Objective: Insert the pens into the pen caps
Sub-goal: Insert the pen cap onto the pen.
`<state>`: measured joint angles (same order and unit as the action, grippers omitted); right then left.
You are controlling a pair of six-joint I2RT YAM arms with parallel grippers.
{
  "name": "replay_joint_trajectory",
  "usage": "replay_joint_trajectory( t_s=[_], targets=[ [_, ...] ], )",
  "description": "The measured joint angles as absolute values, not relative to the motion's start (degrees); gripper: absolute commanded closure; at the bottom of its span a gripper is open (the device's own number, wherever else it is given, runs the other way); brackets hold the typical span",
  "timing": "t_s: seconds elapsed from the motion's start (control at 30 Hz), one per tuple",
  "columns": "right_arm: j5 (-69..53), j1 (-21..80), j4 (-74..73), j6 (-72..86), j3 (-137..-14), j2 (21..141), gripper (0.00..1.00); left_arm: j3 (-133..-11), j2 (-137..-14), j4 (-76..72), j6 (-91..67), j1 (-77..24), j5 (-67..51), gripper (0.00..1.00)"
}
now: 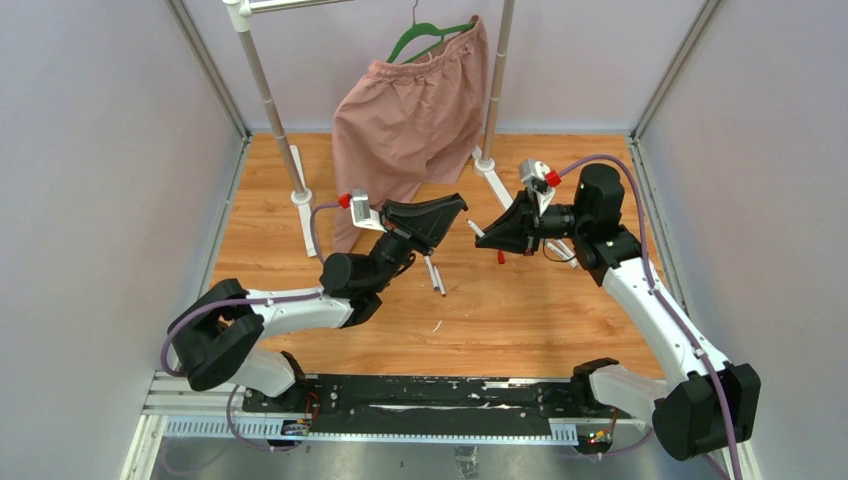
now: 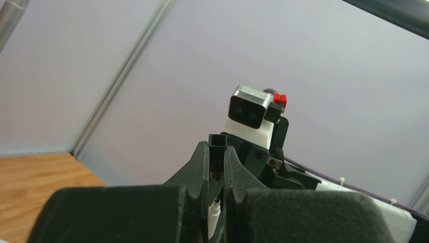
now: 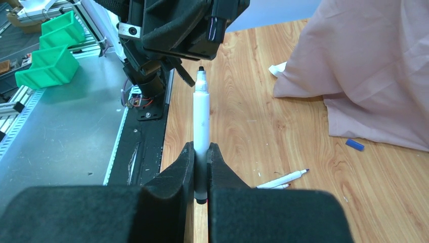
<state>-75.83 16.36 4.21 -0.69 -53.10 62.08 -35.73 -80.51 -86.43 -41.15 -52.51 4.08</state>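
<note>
My right gripper (image 3: pixel 201 148) is shut on a white pen (image 3: pixel 202 114) with a black tip, which points away toward the left gripper. My left gripper (image 2: pixel 217 145) is shut on a short black pen cap (image 2: pixel 219 140), its open end facing out. In the right wrist view the cap (image 3: pixel 216 28) is just beyond the pen tip and slightly to one side, not touching. The pen tip (image 2: pixel 215 210) shows low between the left fingers. In the top view both grippers, left (image 1: pixel 458 204) and right (image 1: pixel 487 238), meet above the table's middle. Four more white pens (image 3: pixel 283 179) lie on the table.
Pink shorts (image 1: pixel 415 115) hang on a green hanger from a white rack (image 1: pixel 268 100) at the back and drape onto the wooden table (image 1: pixel 520 310). A small blue cap (image 3: pixel 354 145) lies near the cloth. Green bins (image 3: pixel 48 63) stand off the table.
</note>
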Motion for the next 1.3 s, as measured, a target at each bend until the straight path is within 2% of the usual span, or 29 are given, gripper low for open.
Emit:
replay_joint_trajectory(
  t_s=[1.3],
  targets=[
    [-73.03,15.31,3.33,0.89,-53.84,60.84,1.00,-35.73,-82.00,-86.43,-42.22,-52.51,1.87,1.00]
  ],
)
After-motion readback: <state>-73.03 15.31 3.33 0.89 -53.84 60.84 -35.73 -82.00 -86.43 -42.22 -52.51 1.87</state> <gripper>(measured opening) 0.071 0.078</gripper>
